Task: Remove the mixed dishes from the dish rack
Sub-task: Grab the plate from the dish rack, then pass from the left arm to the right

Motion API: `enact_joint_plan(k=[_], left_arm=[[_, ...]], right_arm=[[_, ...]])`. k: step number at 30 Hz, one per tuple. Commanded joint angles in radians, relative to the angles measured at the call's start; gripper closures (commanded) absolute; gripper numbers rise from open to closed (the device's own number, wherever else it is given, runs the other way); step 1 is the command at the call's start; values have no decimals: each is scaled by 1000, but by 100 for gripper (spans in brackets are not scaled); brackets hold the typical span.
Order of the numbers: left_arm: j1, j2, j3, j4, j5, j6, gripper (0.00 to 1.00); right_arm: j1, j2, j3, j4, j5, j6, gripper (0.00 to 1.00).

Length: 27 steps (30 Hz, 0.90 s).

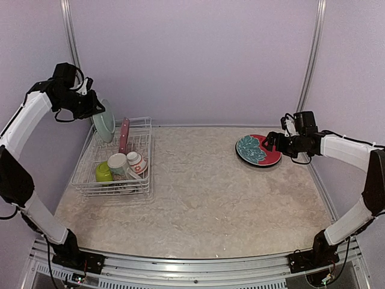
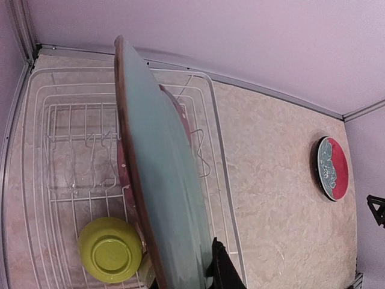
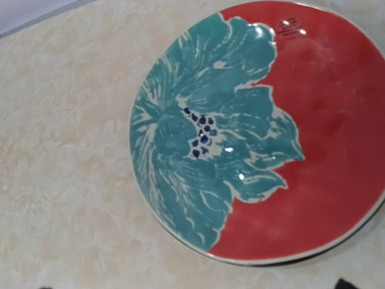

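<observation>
Clamped shut on the rim of the pale teal plate [image 1: 104, 122], my left claw [image 1: 95, 109] holds it on edge over the far left corner of the dish rack [image 1: 82, 180]. From the overhead camera I cannot tell whether the plate's lower rim touches the wires. The rack sits at the far left of the marbled table [image 1: 204, 205]. At its near end I see a lime-green bowl [image 1: 103, 173], which the left wrist view shows bottom up. A cream mug [image 1: 117, 164] is just beside it to the right, and a small white-and-red bowl [image 1: 137, 161] is beside that. Farther back a pink plate [image 1: 124, 135] stands upright in the slots, just right of the teal one. Across the table, well apart from the rack, the red plate with the teal flower [image 1: 257, 150] lies flat near the far right corner. My right claw [image 1: 272, 143] hangs low at that plate's right edge, jaws spread wide with nothing between them. Its wrist camera looks down on the flower, with only the tips of the fingers [image 3: 346, 283] showing at the bottom of the view.
</observation>
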Motion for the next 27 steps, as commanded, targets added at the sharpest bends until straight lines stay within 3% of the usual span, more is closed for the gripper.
enact_joint_plan(k=[1,10,27], left_arm=[[-100,-117,-41,174,-53,33,100],[-348,-194,-121,250,-249,140,100],[-764,-152,-272,415,-627,396,100]], right_arm=[[23,30,39,-28,22,40,0],[39,96,89,-57,-9,95,0],[114,155,183,-10,-159,195,0]])
